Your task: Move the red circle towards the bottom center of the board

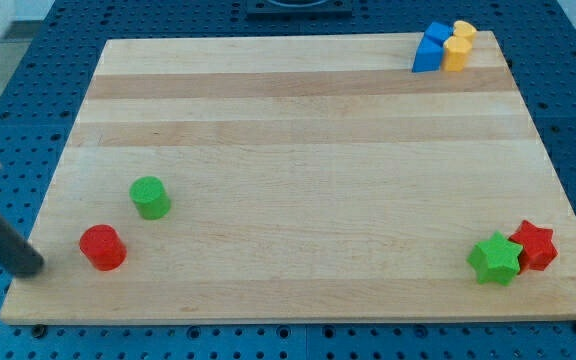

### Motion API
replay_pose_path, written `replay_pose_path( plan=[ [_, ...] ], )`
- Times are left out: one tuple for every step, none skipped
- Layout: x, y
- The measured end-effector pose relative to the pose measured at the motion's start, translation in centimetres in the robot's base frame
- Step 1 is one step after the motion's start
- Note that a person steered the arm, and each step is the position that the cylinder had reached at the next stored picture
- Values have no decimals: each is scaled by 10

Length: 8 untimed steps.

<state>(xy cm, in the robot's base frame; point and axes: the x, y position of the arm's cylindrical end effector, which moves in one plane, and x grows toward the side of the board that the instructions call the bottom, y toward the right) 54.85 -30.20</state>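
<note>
One upright red circle [102, 247].

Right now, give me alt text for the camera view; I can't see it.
My tip sits just left of the red circle near the board's bottom-left corner, with a green circle up-right of it. Green star and red star touch at bottom right; blue blocks and yellow blocks cluster top right.
</note>
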Motion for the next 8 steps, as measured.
replay_pose_path(
  plan=[
    [-11, 12],
    [23, 43],
    [20, 52],
    [7, 58],
    [7, 88],
    [6, 128],
    [6, 172],
    [6, 220]
  ],
)
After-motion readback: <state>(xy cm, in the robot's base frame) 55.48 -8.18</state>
